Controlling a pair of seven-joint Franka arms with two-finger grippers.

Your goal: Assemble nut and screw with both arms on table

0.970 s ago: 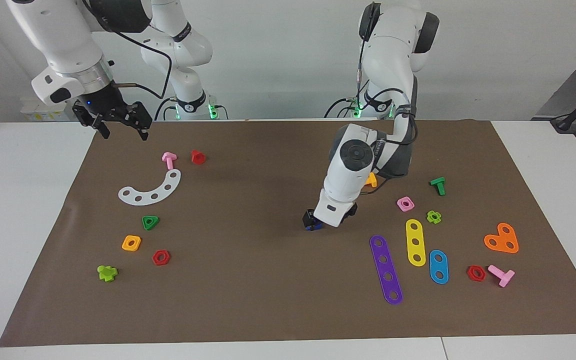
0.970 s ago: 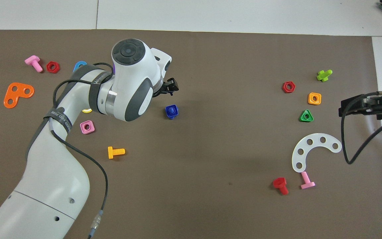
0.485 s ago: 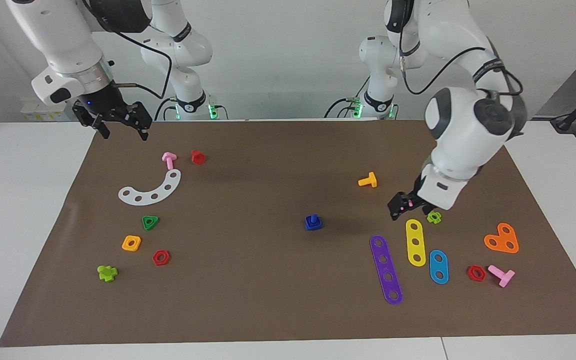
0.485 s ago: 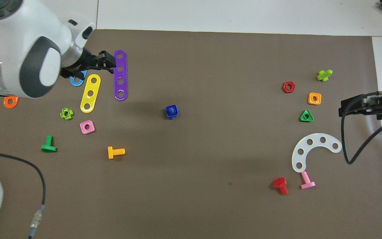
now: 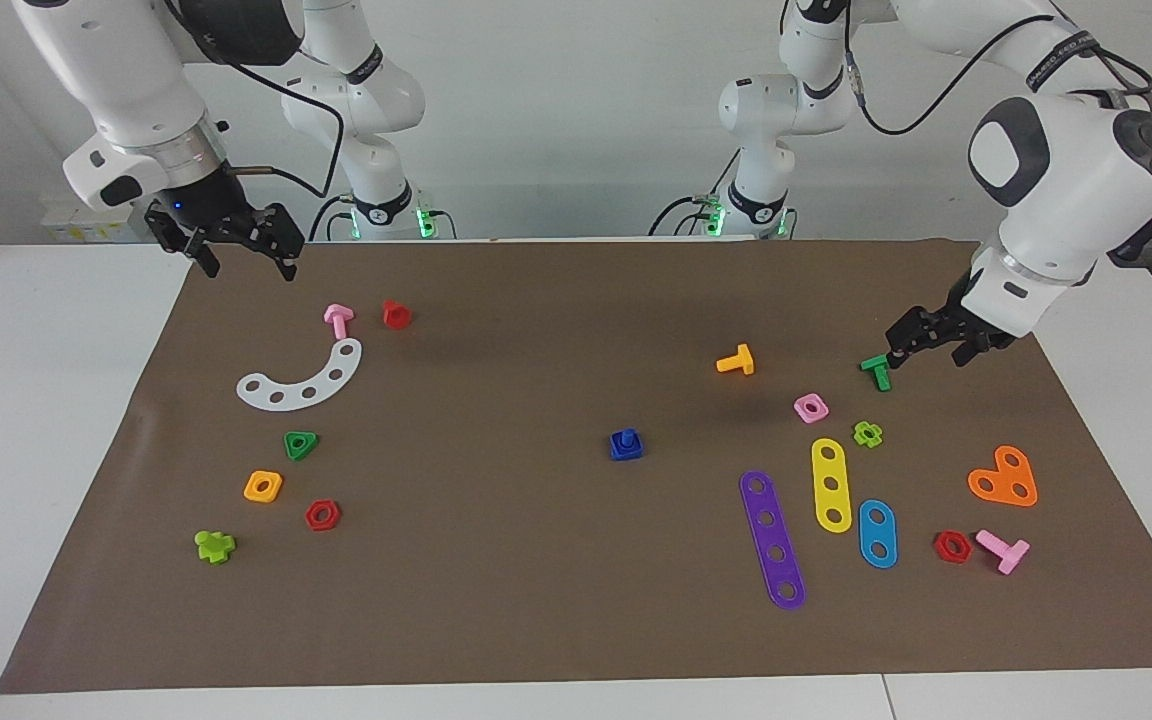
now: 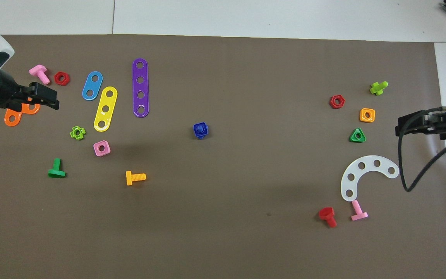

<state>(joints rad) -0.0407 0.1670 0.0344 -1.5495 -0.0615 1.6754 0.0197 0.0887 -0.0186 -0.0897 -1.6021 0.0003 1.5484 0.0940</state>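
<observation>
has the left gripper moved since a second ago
Yes. The left gripper has left the nut at mid-mat and swung toward its own end, now raised by the green bolt.

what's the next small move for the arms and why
Probably none beyond parking: the nut already sits on the screw, shaft through its hole, alone mid-mat. The left hand is up over the mat's edge near the green bolt, holding nothing; the right hand waits raised at its own end. I'd retract the left arm.
</observation>
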